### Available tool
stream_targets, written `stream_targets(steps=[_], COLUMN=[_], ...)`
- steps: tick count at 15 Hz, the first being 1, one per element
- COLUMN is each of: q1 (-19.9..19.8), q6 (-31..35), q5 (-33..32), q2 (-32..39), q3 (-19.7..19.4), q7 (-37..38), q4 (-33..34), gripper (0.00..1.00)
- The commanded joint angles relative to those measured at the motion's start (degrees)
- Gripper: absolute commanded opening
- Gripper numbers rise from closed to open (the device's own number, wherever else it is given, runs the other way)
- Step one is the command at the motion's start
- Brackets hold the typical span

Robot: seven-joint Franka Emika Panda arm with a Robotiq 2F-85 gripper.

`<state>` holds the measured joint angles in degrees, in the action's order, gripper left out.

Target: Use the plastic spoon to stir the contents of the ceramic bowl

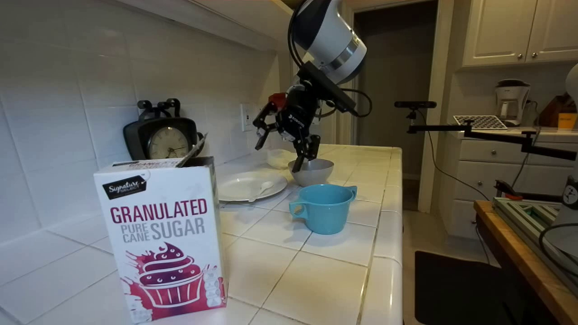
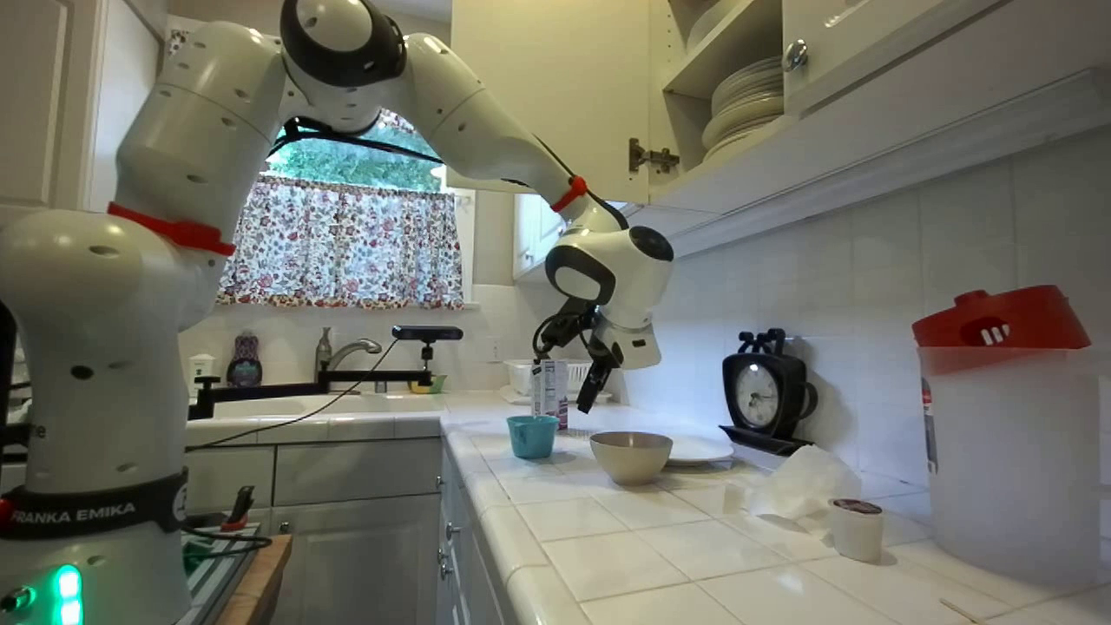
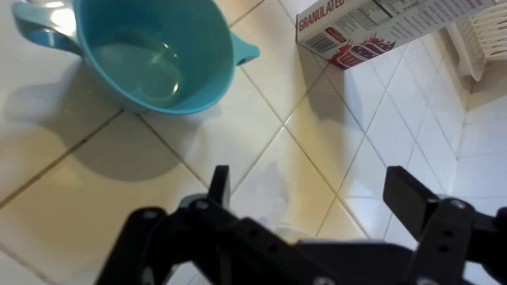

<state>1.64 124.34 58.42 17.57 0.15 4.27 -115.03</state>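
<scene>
The ceramic bowl point(image 1: 318, 174) is round and pale grey-beige, upright on the tiled counter in both exterior views point(image 2: 631, 460). Its contents are hidden, and it is out of the wrist view. The white plastic spoon point(image 1: 262, 189) lies on the near rim of the flat white plate point(image 1: 239, 181), beside the bowl. In the wrist view, a blurred pale shape below the jaws may be the spoon. My gripper point(image 1: 278, 156) is open and empty, tilted downward above the counter near the plate and bowl. Its fingers stand wide apart in the wrist view point(image 3: 308, 176).
A light-blue cup point(image 1: 327, 211) stands in front of the bowl, near the counter edge point(image 1: 392, 225). A sugar box point(image 1: 162, 239) stands nearer that camera. A black clock point(image 1: 165, 137) is by the wall. Crumpled white paper point(image 2: 807, 486), a small pod point(image 2: 857, 531) and a red-lidded container point(image 2: 1011, 460) stand beyond.
</scene>
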Motion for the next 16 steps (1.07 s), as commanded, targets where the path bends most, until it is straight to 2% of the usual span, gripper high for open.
stream_targets(steps=[1, 5, 8, 11, 15, 16], q1=[1.33, 1.61, 1.46, 1.39, 2.23, 1.22], q6=[-1.04, -2.22, -0.51, 0.84, 6.83, 6.09], q5=[-10.89, -22.20, -26.20, -27.58, -28.04, -27.31], q2=[0.99, 2.91, 4.72, 7.03, 9.55, 8.28], q3=[-0.88, -0.87, -0.54, -0.23, 0.17, 0.85], q7=[8.23, 15.43, 19.13, 21.68, 25.27, 22.47], q4=[3.22, 7.80, 10.31, 12.55, 13.88, 12.04], gripper=[1.00, 1.00, 1.00, 1.00, 1.00, 1.00])
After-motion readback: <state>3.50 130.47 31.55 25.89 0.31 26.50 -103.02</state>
